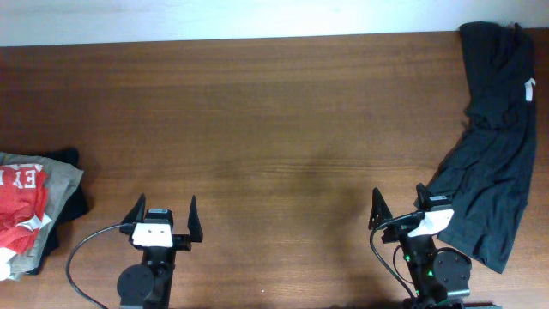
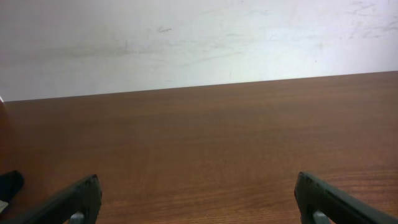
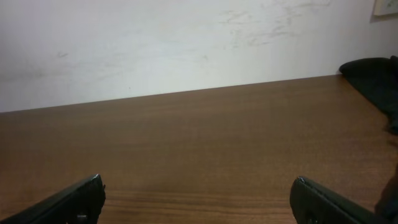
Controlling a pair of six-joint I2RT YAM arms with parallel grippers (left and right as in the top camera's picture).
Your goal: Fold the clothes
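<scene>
Dark blackish-green fabric is filling the 2 to 4 o'clock side of the overhead view: the T-shirt point(image 1: 497, 137) is lying in a long, rumpled strip on the brown wooden worktop point(image 1: 274, 129). Its long axis is running from the far corner at about 1 o'clock down towards 5 o'clock, leaning slightly to the left as it nears the arms. The small white neck tag point(image 1: 528, 89) is showing on the far half, at the strip's right edge, so the neck end is pointing away from the robot.

The right end effector point(image 1: 400, 202) is sitting at 5 o'clock with its fingers spread wide and gripping nothing. The shirt is lying at its 1 to 3 o'clock, the near part just beside its right finger; whether cloth and finger are touching cannot be told. In the right wrist view the shirt point(image 3: 373, 78) is showing at 2 o'clock, against the pale wall.

The left end effector point(image 1: 165, 210) is resting at 7 o'clock, fingers likewise spread and empty, well apart from the shirt. At 9 o'clock a pile is lying, a red garment point(image 1: 19, 202) on a grey-beige one point(image 1: 56, 184).
</scene>
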